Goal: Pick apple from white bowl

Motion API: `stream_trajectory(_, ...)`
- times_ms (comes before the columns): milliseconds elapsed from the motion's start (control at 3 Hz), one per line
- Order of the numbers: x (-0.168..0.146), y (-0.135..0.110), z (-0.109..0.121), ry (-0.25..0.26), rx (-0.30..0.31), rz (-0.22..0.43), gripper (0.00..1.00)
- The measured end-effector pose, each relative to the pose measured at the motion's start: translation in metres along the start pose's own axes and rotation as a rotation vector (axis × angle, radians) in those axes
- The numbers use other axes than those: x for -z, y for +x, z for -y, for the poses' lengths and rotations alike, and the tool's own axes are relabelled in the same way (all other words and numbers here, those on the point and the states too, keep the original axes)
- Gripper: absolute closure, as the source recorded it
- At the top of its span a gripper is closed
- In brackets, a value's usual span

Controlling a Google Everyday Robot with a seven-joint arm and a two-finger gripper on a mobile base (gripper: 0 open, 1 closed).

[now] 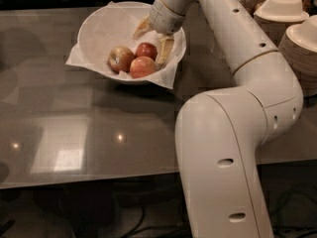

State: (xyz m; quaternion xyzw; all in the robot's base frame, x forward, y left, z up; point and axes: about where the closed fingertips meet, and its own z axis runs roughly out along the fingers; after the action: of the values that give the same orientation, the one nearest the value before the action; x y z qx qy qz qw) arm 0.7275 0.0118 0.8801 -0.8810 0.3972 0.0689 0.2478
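The white bowl (99, 31), lined with crumpled white paper, stands at the back of the table and holds three apples. The dark red apple (146, 49) lies at the back right of the group. A yellow-green-and-red apple (120, 58) is to its left and an orange-pink apple (142, 67) is in front. My gripper (153, 40) is open inside the bowl, just above and to the right of the dark red apple. One finger (141, 29) is behind the apple and the other (165, 51) is at its right side.
Stacks of beige and white disposable bowls (297, 38) stand at the back right. My arm (233, 148) rises from the table's front right and reaches over the glossy grey table (74, 133).
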Motion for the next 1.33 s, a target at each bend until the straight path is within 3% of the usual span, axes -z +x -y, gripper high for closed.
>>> stream_trajectory(333,-0.006,-0.001,0.0,-0.01,-0.001,0.013,0.34)
stream_trajectory(1333,0.003,-0.012,0.011,-0.005,0.034,-0.002,0.98)
